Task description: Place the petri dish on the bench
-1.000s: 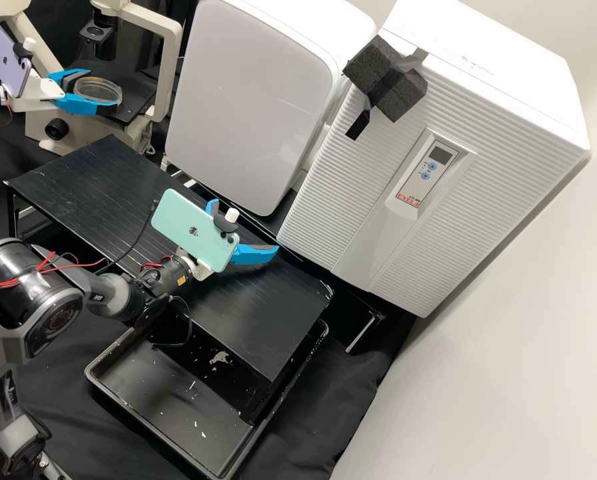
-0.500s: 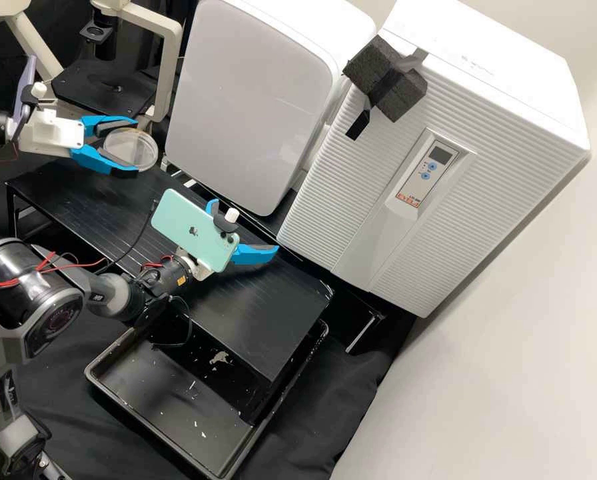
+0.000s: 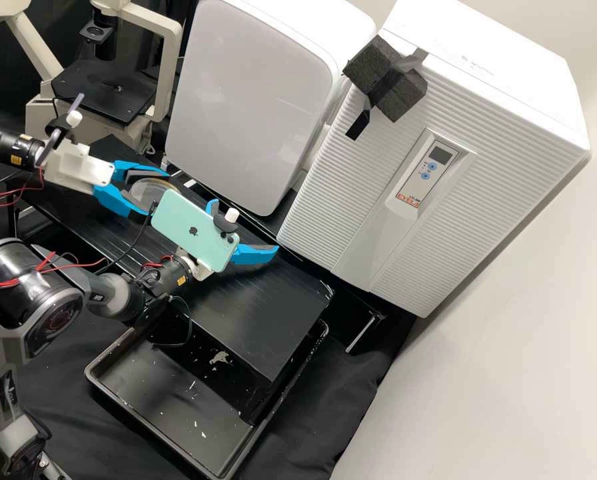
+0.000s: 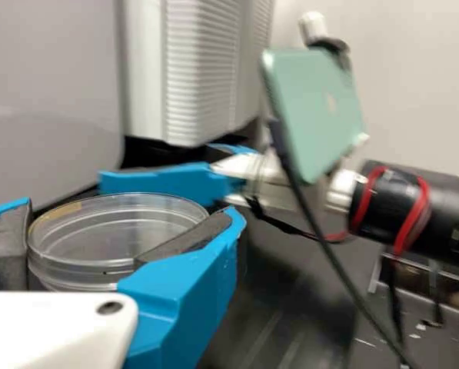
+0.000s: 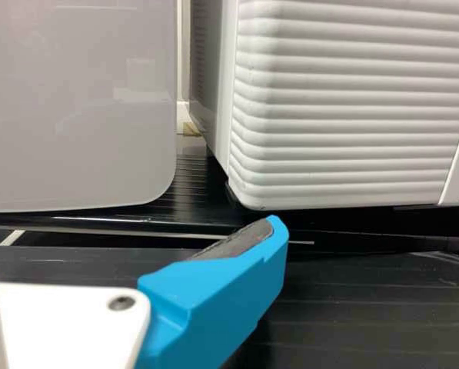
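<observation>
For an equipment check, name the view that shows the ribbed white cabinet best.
The high view: the ribbed white cabinet is nearly whole there, control panel included. The left wrist view shows a lower part of it; the right wrist view shows a lower corner close up.

High view from above, slanting down at the white, boxy, ribbed-front cabinet (image 3: 342, 193), left wrist view low, seemingly level toward it, right wrist view nearer its lower corner, all sharing that corner
</observation>
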Motion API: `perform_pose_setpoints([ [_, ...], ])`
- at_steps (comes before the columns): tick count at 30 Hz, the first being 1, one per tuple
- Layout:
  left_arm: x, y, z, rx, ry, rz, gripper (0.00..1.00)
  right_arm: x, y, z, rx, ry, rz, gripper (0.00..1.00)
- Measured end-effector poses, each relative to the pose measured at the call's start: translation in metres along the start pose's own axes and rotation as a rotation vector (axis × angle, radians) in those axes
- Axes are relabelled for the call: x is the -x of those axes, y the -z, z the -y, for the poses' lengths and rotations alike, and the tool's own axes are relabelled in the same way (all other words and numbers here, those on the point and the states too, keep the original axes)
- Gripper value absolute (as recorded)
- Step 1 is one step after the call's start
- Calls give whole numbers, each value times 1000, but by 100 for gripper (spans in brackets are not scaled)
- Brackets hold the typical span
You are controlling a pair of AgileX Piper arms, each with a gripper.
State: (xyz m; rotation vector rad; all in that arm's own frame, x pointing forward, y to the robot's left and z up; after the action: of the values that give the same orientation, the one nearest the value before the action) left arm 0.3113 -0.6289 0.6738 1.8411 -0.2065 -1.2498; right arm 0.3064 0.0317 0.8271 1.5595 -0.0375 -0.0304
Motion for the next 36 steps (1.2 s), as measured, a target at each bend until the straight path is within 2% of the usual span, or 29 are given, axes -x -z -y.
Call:
perform_pose_setpoints([
  [6, -15, -2, 17, -8, 78, -16, 0, 0, 0, 0, 0, 0, 0, 100],
  [9, -21, 0, 19, -48, 69, -20, 0, 0, 0, 0, 0, 0, 0, 100],
  [12, -25, 4, 20, -72, 60, -33, 0, 0, 0, 0, 0, 0, 0, 100],
  [18, -28, 7, 22, -69, 50, -43, 0, 0, 0, 0, 0, 0, 0, 100],
  [19, -28, 7, 22, -69, 50, -43, 100, 0, 0, 0, 0, 0, 0, 100],
  [36, -31, 10, 24, -57, 45, -52, 100, 0, 0, 0, 0, 0, 0, 100],
])
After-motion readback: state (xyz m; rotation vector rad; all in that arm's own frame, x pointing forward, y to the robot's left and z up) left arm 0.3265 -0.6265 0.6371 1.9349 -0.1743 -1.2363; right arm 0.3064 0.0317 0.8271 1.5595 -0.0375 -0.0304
